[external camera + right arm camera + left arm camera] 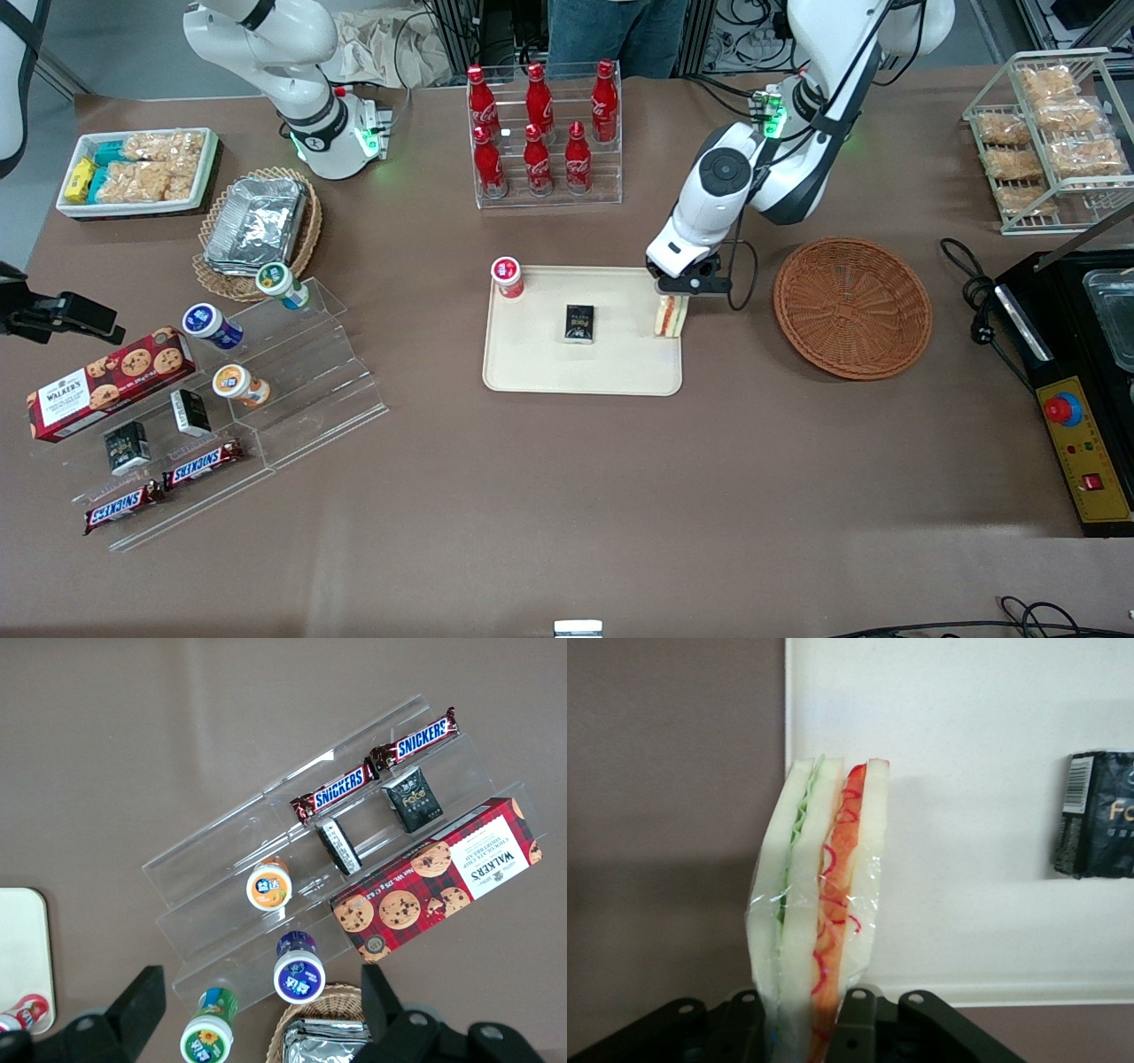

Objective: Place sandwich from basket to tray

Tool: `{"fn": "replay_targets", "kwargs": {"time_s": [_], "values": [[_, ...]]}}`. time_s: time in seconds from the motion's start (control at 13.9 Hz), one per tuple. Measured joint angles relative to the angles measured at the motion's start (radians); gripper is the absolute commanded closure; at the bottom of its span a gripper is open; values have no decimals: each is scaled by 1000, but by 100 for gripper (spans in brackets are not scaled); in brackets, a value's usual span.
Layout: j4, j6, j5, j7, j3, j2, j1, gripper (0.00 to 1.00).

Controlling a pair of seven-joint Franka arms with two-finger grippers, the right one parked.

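Sandwich (671, 316) in gripper (675, 301) jaws at tray (549, 372) edge, black packet (580, 323) near, basket (852, 307) apart.

The white left arm bends down from its elbow, wrist pointing at the surface, its black two-finger pincer (676, 299) hanging low with both fingers (855, 1019) pressed against a plastic-wrapped white-bread sandwich wedge (819, 930).

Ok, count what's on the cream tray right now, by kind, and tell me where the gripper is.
On the tray:
Sandwich: 1, held upright by the gripper over the tray's edge nearest the basket
Black packet: 1
Red-lidded cup: 1
Total: 3
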State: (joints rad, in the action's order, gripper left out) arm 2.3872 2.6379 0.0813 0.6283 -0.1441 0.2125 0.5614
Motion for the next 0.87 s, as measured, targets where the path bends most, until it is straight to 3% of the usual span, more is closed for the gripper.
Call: {"fn": "replay_targets", "kwargs": {"time_s": [0.14,0.29,0.65,0.87], "values": [[-25,0,0,7,0,23,1,100],[-45,0,0,9,0,48,5,2],[-76,8,-2,10,9,69,5,0],[-121,-118,-2,11,29,-20,-10,0]]}}
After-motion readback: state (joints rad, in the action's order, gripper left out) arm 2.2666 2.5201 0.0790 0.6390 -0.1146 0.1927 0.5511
